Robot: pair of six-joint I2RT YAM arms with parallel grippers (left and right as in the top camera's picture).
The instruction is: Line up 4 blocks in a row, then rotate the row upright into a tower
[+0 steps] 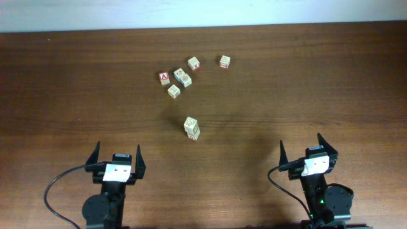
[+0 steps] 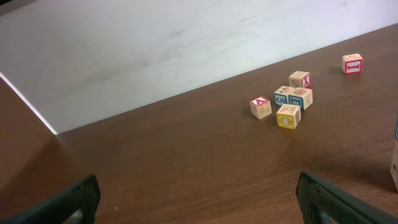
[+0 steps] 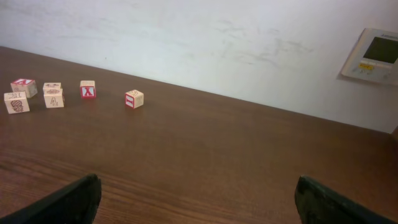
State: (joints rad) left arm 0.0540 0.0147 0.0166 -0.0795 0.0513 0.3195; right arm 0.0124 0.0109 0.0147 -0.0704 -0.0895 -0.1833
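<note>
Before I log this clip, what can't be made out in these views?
Overhead: letters on the clustered blocks are too small to read.
Overhead: the lower stacked block is mostly covered by the upper block.
Left wrist: one block is cut off by the right edge.
Right wrist: the wall panel runs past the frame; its screen is unreadable.

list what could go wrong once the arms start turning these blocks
The two touching blocks sit close beside the red A cube. A wide-open tool coming down there could shove a neighbour instead of turning one block.
The pair nearer the arms press together, perhaps stacked, so turning one may drag or topple the other.
The far block looks like a long reach from the right tool, so a grasp there may be less steady.
</note>
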